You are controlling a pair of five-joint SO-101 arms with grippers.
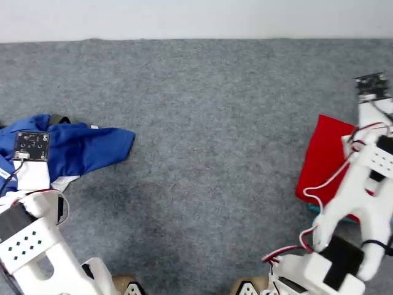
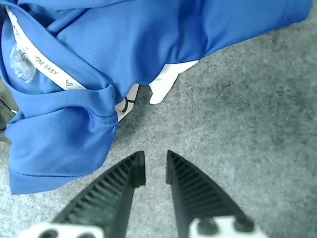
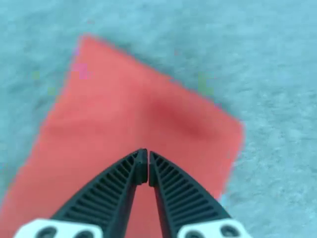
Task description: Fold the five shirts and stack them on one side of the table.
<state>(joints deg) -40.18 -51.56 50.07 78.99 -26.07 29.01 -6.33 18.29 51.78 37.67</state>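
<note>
The crumpled blue fabric shirt [image 1: 86, 150] is lying at the left edge of the grey carpeted tabletop [image 1: 209, 123]. The left hand [image 2: 155, 163], narrowly parted and empty, is hovering beside it; widening first, then pinching one hem layer, looks wisest. The right hand [image 3: 144, 161] is hanging closed over the folded red cloth shirt [image 3: 138, 109].

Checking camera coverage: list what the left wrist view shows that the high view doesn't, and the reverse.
Left wrist view: the left gripper, jaws slightly apart above the grey mat, and the printed neck tape inside the blue shirt. High view: the folded red shirt on the right side. Both: the crumpled blue shirt and the grey mat.
</note>
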